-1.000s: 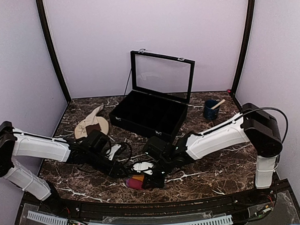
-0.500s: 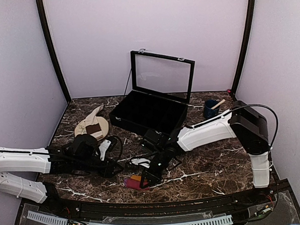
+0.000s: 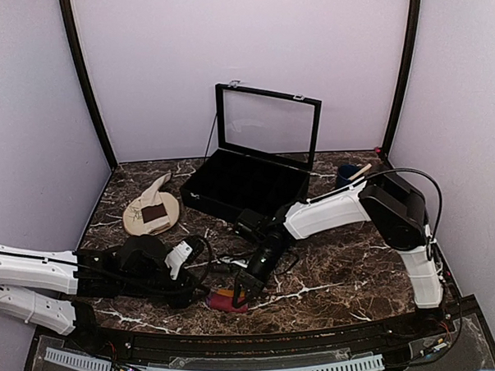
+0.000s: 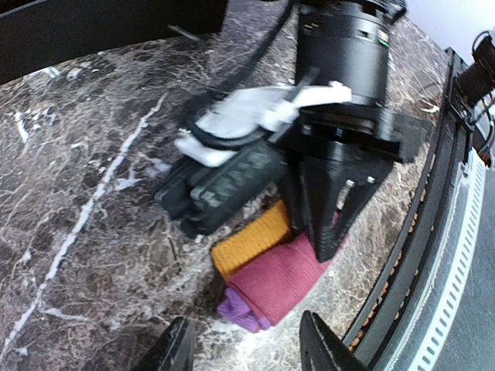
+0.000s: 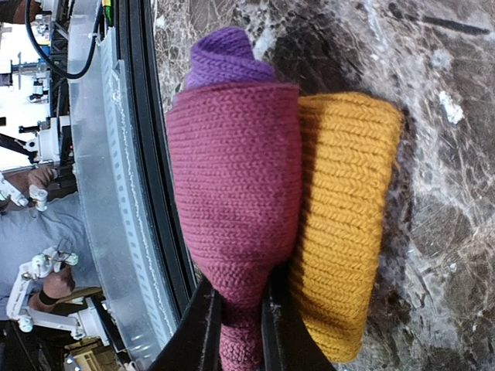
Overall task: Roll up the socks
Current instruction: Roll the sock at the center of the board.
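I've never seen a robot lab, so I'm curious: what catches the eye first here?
A bright pink, orange and purple sock roll at the near edge of the table, pinched by the right gripper. Behind it stands a black box with its glass lid raised, and a beige sock lies on a plate at the left.

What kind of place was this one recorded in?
Probably a robotics lab test booth: plain lilac walls close in a marble-patterned table, and the right wrist view shows a person among equipment beyond it.
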`<state>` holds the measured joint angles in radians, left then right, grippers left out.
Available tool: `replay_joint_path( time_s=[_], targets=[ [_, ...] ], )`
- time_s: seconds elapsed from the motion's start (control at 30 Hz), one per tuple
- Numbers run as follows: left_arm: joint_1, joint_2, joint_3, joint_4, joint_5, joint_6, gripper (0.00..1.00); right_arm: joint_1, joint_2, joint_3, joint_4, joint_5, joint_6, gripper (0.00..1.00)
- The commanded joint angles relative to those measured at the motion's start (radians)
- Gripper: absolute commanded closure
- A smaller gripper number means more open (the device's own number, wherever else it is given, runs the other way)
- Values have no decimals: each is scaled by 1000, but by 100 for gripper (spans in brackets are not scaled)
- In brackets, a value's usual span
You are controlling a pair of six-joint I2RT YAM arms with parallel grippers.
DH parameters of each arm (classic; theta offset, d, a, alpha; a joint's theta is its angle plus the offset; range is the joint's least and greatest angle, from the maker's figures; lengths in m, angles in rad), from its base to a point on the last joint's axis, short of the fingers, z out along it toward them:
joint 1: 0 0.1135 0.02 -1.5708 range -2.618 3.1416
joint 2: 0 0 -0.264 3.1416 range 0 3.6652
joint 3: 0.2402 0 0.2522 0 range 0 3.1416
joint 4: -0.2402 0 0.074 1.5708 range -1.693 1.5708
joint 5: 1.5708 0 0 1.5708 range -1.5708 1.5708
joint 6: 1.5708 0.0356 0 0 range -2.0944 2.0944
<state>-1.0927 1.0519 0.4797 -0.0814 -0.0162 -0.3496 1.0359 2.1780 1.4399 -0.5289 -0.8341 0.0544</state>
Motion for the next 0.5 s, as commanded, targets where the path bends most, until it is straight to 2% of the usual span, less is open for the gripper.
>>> replay_joint_path(
  time_s=[0.0,0.37,0.43,0.47],
  targets=[
    [-43,31,39,-36,-17,74,51,-15,67,17,-122,11,12,100],
    [-109,235,151,-60,-94,195,47,-33,108,94,-212,-16,-13,100],
    [-110,248,155,-53,-90,219,38,-37,110,99,-221,-18,-20,100],
    [-111,254,157,-49,-85,231,37,-39,111,101,-226,-18,-22,100]
  ],
)
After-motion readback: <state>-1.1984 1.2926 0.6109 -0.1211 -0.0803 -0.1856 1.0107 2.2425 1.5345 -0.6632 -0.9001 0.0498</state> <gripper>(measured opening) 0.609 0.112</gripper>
